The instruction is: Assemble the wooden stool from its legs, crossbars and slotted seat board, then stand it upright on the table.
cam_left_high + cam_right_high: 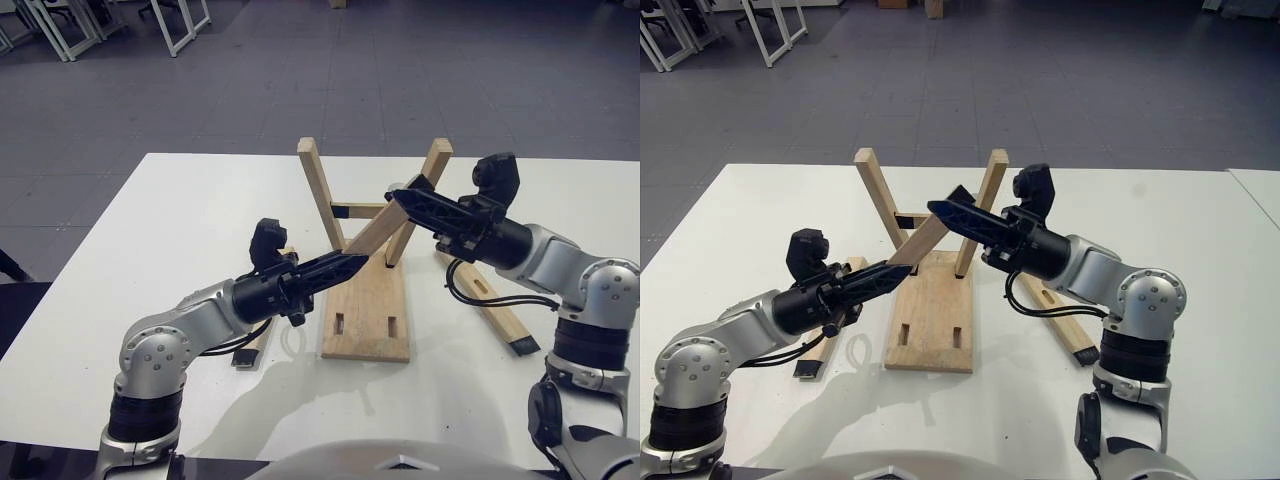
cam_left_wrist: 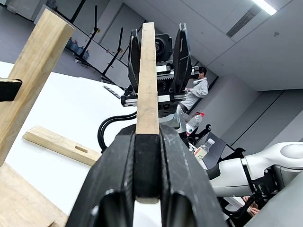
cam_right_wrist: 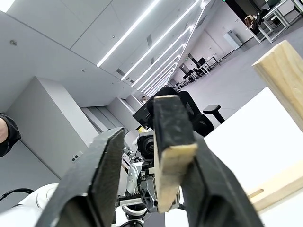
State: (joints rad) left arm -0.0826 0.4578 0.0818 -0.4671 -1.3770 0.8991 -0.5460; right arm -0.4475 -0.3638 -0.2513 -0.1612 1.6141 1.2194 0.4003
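The left gripper [image 1: 355, 262] was pinched tight on the dark end of a wooden bar [image 1: 378, 232]. From the left wrist, both black fingers pressed flat against that end, one on each side.

The bar sloped up and away to the right gripper [image 1: 395, 197], which sat around its other end. That gripper was a little bit wide. One finger [image 3: 208, 189] touched the wood, and the other finger [image 3: 94, 189] stood off it with a gap.

The two grippers held the bar in the air over the seat board [image 1: 365, 320]. The low end was by the board's left edge and the high end was over its far part.

The seat board lay flat in the middle of the white table [image 1: 200, 220], with little slots cut in its near end. Two legs stuck up from its far end and leaned apart like a V: the left leg [image 1: 322, 195] and the right leg [image 1: 437, 160]. A short crossbar [image 1: 362, 210] with a black end ran between them.

A loose leg [image 1: 495, 312] with a slot and a black tip lay flat on the table just to the right of the board. Another wooden piece [image 1: 818, 350] with a black tip lay to the left of the board, partly under the left arm.
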